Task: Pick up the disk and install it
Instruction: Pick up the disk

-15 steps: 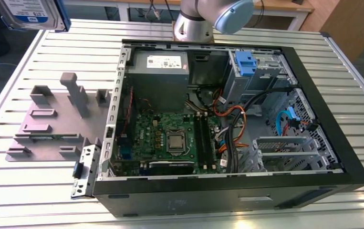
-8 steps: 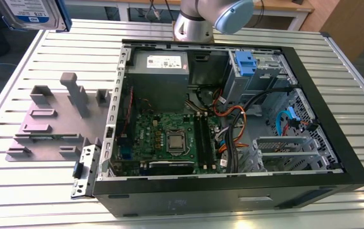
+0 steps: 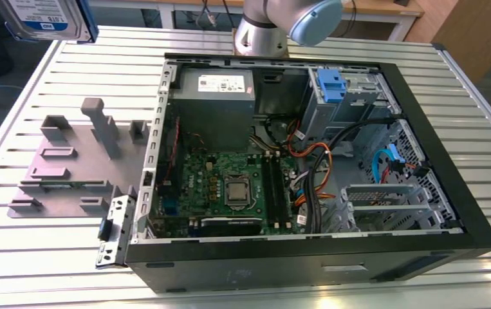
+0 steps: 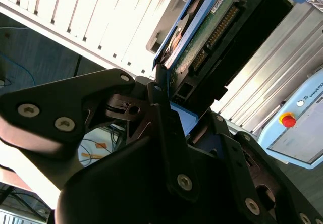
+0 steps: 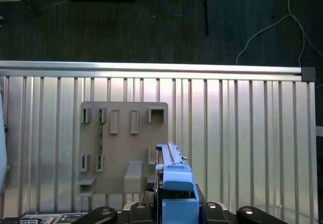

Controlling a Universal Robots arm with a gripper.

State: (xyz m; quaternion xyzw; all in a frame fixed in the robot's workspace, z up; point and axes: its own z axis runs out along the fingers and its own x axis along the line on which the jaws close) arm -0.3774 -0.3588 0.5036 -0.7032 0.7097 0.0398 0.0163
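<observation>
Bright even light, glare on table (image 5: 242, 108)

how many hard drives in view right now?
1. The disk is clamped in the claw, held above the table at the exterior view's upper left. More may be hidden inside the computer case bays.

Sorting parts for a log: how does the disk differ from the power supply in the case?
The disk is held in the air by the tool, off the table; the power supply sits inside the computer case. The disk bears a white-and-blue label and a blue bracket; the power supply is grey with a white sticker. Both are rectangular metal units.
</observation>
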